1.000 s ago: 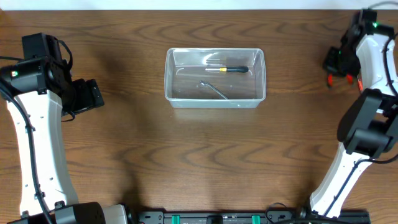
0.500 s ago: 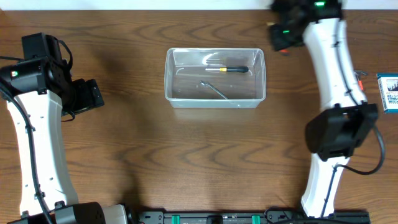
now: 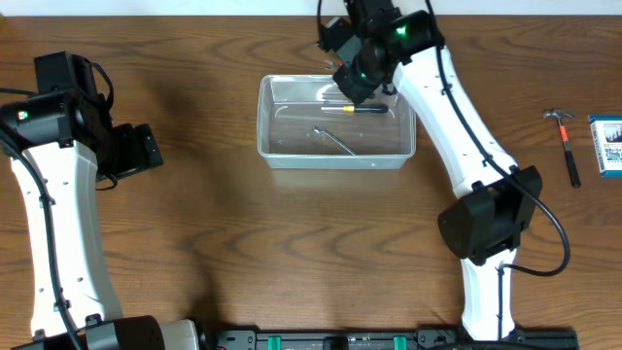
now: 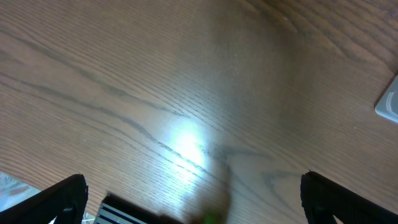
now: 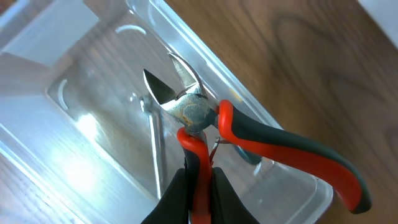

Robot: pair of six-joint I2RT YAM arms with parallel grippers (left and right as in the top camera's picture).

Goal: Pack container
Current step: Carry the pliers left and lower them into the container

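1. The container (image 3: 336,154), a clear rectangular bin with rounded corners, sits on the wooden table (image 3: 292,253) just above centre in the overhead view. Take it as the dial centre.
2. Contents: a screwdriver (image 3: 371,109) with a yellow-and-black handle lies along the 12 o'clock wall. A slim metal tool (image 3: 335,141) lies near the middle, angled toward 4 o'clock.
3. The right gripper (image 3: 355,78) is at the 12 o'clock rim. In the right wrist view its fingers (image 5: 177,196) are clenched on one red-and-black handle of a pair of cutters (image 5: 198,115). The other handle stands free toward 4 o'clock. The blades are slightly parted and point into the bin interior, above the slim metal tool. Whether the cutters touch the bin cannot be told.
4. At 3 o'clock, well apart from the bin, lies a hammer (image 3: 566,146). Just beside it is a blue-and-white box (image 3: 607,146).
5. At 9 o'clock, well apart, is the left gripper (image 3: 136,151). The left wrist view shows its jaws spread wide over bare wood, grasping nothing.
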